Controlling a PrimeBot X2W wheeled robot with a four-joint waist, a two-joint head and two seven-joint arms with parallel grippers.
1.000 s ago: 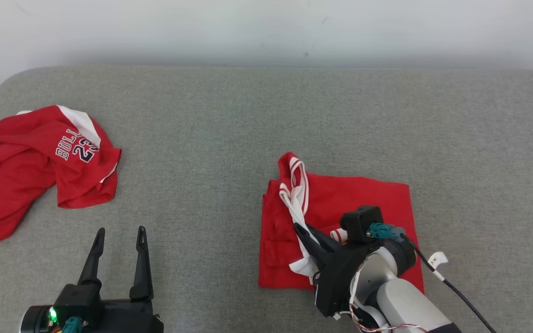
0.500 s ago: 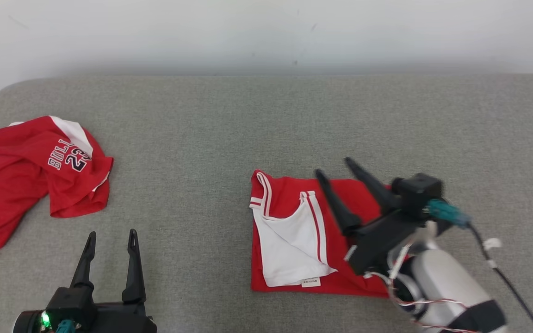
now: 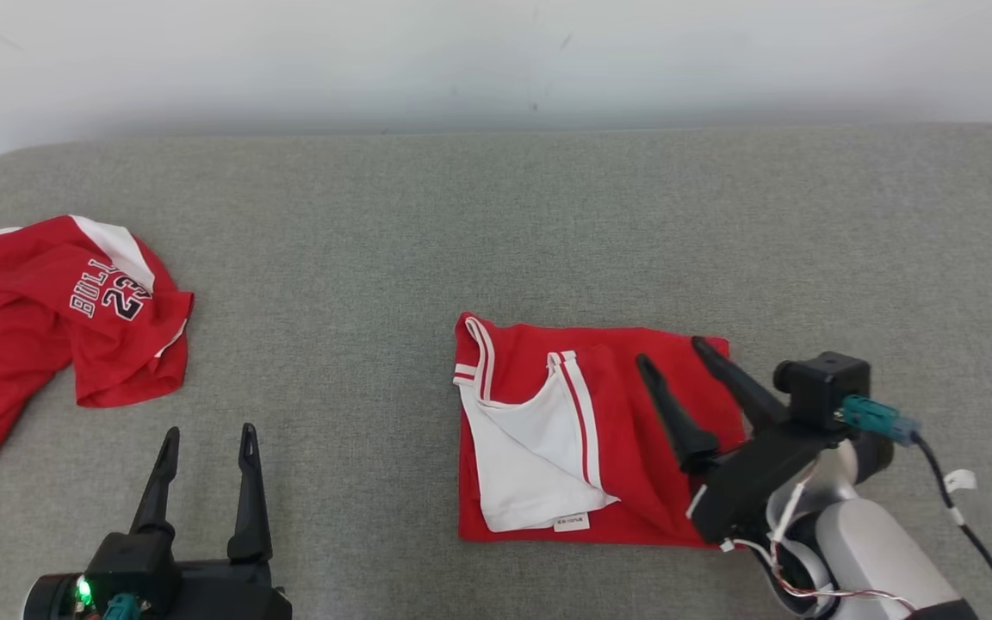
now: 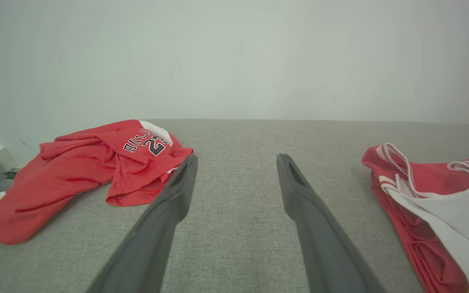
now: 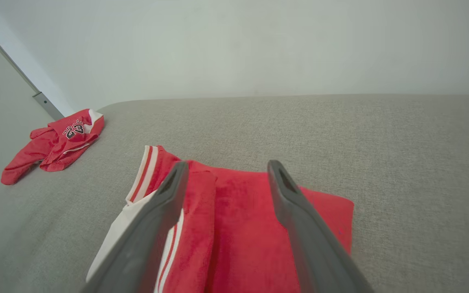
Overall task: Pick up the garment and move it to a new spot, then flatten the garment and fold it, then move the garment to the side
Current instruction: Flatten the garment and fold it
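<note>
At the far left of the grey padded surface (image 3: 461,215), a second, crumpled red jersey (image 3: 48,344) lies well apart from the work. Nearer the robot, the left gripper (image 3: 209,430) hovers with its fingers spread and nothing between them. Right of centre lies the folded garment (image 3: 539,370), a flat red near-square with a white inner flap laid across its left half. A second ago the right gripper (image 3: 670,351) was clenched on that flap's striped edge. Now it has let go, fingers parted, and is drawn back over the garment's right side. The fold does not look done, so folding the right side over likely remains. Its slightly longer axis seems to run left to right, with the striped corner pointing far-left and the label at the near edge.
</note>
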